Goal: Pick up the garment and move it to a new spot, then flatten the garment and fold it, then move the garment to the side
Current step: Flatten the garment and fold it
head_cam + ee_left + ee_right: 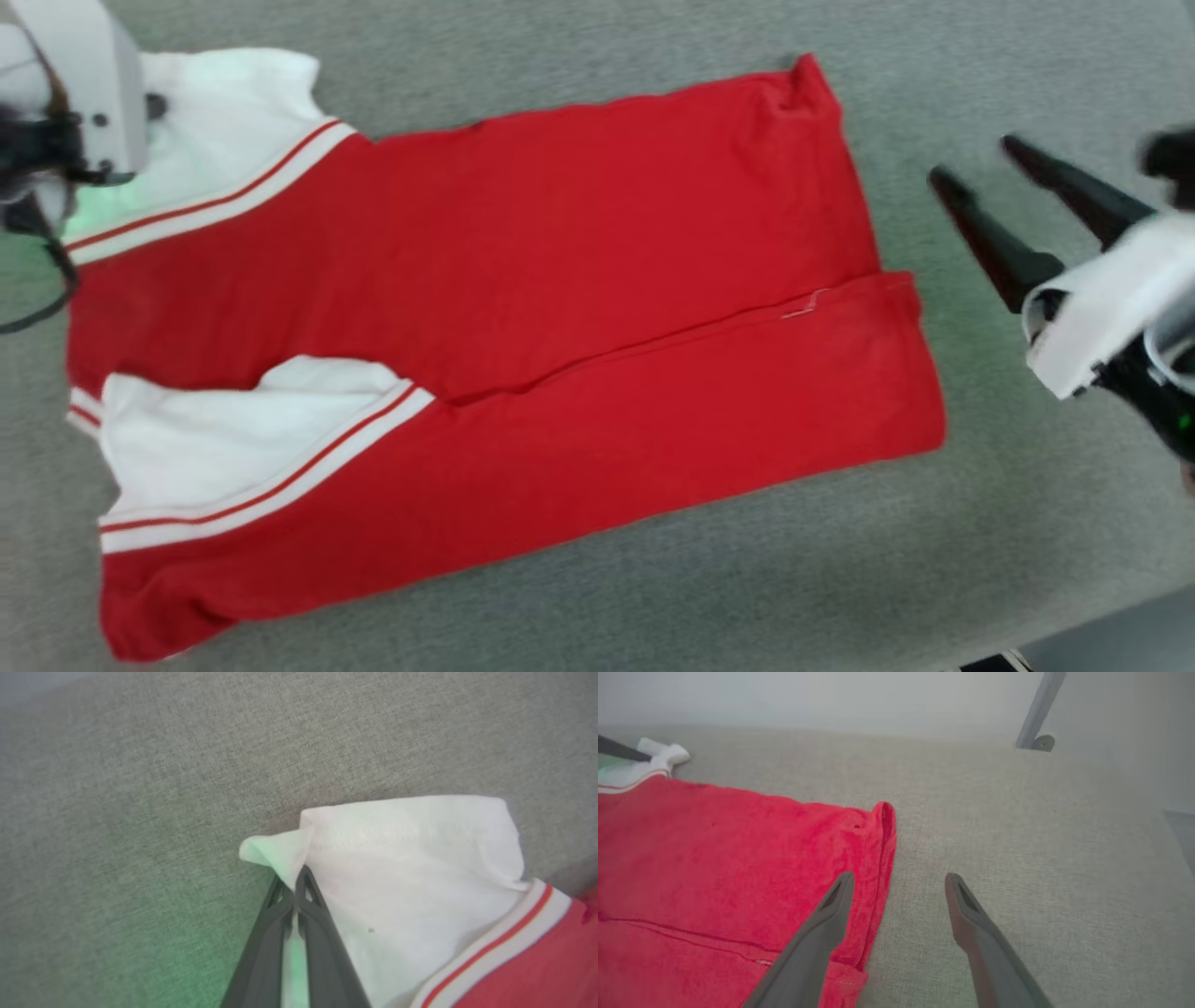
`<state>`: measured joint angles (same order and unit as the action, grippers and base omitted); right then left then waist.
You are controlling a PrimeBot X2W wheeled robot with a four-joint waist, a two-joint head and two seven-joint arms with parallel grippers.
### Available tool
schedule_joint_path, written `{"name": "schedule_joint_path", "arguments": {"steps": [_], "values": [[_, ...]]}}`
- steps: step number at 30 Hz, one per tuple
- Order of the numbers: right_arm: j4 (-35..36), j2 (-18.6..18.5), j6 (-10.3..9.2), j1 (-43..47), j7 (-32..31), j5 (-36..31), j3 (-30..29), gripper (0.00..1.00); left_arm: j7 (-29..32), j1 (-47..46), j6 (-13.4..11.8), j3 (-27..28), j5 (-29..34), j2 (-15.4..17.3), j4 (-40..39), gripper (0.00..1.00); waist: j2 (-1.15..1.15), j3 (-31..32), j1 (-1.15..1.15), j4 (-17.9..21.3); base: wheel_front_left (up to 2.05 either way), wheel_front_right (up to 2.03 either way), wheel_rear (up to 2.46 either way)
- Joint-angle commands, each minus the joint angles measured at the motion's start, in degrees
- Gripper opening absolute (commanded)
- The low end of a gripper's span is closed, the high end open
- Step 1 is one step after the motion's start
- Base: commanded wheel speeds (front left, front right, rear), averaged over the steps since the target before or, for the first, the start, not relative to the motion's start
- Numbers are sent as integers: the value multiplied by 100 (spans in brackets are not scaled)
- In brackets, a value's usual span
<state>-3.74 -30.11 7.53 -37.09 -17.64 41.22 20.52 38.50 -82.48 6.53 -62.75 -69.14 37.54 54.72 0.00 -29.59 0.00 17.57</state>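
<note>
**Left claw clamped on sleeve corner, right claw wide beside hem**

Shows the garment [523, 308] spread flat on the grey fabric-covered table [1027, 523], red side up. Places the sleeve end toward the robot's left and the hem [887, 280] toward its right. Lays one long red flap over the rest of the body along a slanted edge running most of the length. Sets the near white sleeve [215, 439], bordered by white trim with a red stripe, on top of the red cloth. Extends the far white sleeve [224, 121] past the red body onto the bare table.

Clamps the left claw [299, 879] tight on a corner of the far sleeve, fingers pressed together. Bunches a small fold of white cloth just beyond the fingertips. Throws a green glow onto the cloth and table beside the fingers.

Holds the right claw [971, 159] wide apart with nothing between the fingers. Positions it over the table just beside the hem. Overlaps the hem edge with one finger [831, 914] in the right wrist view. Holds that finger above the cloth, not touching it.
</note>
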Motion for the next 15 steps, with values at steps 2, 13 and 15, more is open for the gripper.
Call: {"name": "schedule_joint_path", "arguments": {"steps": [2, 13, 15], "values": [[-198, -64, -8, -395, -625, 132, 294, 100, -3, 209, 59, -76, -66, -230, -28, 0, 0, -56, 0, -214, 0, 0, 0], [-2419, 361, -9, -2521, -2148, -111, 1231, 100, -199, -22, 110, -264, 20, -601, -276, 0, 0, -309, 0, -767, 0, 0, 0], [-2851, 452, -9, -2774, -2175, -210, 1370, 100, -233, -47, 112, -294, -5, -661, -355, 0, 0, -341, 0, -853, 0, 0, 0]]}}
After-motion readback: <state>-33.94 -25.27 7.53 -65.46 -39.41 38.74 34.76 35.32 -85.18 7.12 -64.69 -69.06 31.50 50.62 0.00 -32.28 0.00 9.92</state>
